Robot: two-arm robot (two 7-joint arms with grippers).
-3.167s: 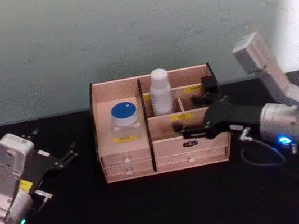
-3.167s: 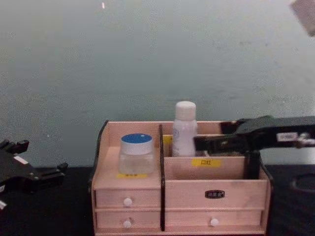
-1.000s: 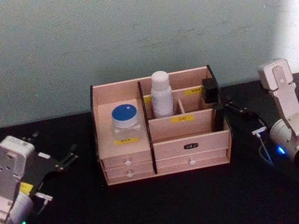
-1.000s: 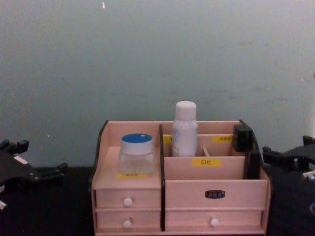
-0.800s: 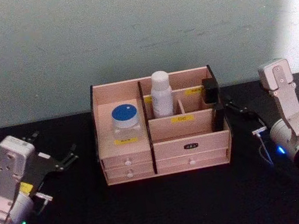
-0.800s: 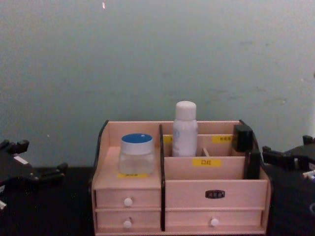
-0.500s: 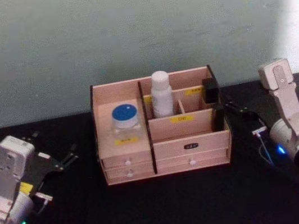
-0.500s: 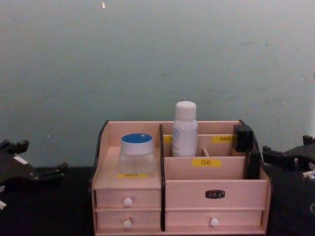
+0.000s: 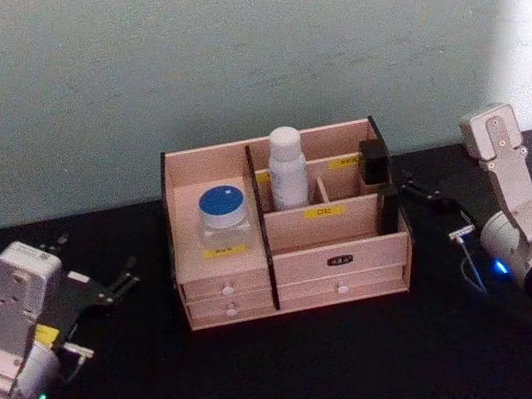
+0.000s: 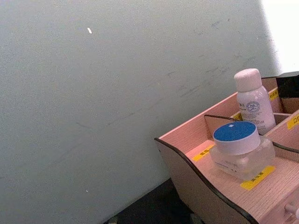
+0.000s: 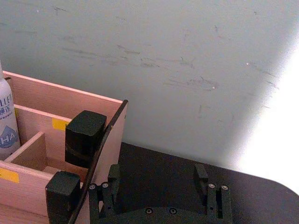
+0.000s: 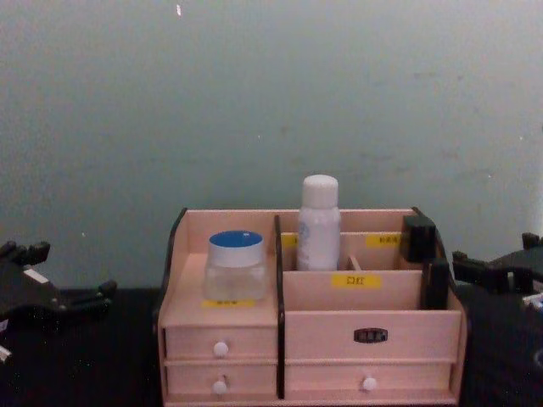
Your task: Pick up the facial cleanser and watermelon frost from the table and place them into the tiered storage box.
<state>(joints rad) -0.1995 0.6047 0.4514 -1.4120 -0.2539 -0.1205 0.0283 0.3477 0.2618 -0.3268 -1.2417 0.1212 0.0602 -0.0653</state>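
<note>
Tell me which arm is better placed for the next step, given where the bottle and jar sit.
Neither. The facial cleanser and watermelon frost already stand in the tiered storage box. The left gripper and right gripper both rest open on either side, empty.

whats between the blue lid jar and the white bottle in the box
A black divider of the wooden box stands between the jar and the bottle, clearest in the chest view.

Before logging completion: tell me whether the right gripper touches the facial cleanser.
Apart. The head view shows the right gripper outside the tiered storage box, whose compartments separate it from the facial cleanser.
</note>
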